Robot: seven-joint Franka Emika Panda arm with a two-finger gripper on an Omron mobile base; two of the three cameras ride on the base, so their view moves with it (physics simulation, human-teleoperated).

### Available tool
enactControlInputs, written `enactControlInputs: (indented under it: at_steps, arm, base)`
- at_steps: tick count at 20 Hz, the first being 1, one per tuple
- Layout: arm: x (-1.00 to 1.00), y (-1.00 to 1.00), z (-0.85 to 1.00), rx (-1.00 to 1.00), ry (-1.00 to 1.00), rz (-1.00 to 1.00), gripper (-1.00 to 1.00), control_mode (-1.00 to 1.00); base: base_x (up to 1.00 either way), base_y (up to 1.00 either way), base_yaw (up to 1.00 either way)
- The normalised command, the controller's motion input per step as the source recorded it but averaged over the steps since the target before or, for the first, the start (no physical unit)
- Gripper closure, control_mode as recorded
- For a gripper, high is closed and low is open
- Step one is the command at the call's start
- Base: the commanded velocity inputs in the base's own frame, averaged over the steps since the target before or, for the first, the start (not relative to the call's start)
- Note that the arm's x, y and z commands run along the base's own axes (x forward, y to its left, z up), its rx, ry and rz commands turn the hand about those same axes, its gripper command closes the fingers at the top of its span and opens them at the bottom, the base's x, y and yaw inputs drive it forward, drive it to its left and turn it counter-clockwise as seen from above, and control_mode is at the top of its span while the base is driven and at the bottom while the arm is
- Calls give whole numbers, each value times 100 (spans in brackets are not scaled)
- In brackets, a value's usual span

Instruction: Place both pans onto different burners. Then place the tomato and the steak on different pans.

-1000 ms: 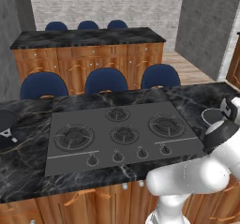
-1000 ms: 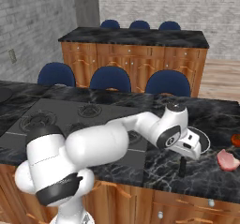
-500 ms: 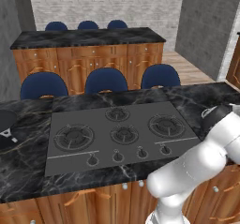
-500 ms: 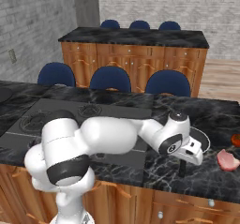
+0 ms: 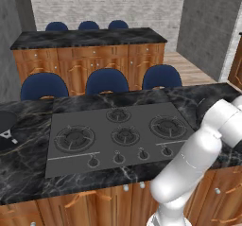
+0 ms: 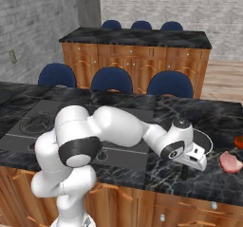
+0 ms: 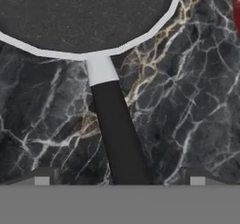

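Jaws held wide and empty astride the black handle (image 7: 119, 134) of the deeper dark-grey, silvery-rimmed pan (image 7: 84, 17), seen upper centre of the hand view on black marble counter (image 7: 187, 101); closure off-centre is judged likely to twist the pan.

Black marble tabletop (image 6: 190, 178), carrying: silver-rimmed pan (image 7: 84, 12) lying flat, handle (image 7: 119, 134) resting on the marble; steak (image 6: 230, 161) and tomato (image 6: 238, 141) sitting near the right end.
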Motion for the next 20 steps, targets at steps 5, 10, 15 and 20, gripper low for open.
enactControlInputs:
  at_steps: [5, 10, 15, 20]
  arm:
    - [10, -9, -28, 1, 4, 0, -100, -100]
    - [6, -7, -13, 1, 3, 0, -100, -100]
    - [0, 0, 0, 0, 0, 0, 100, -100]
    - [0, 1, 17, 0, 0, 0, 100, -100]
  base:
    - [0, 0, 0]
    - [0, 0, 0]
    - [0, 0, 0]
    - [0, 0, 0]
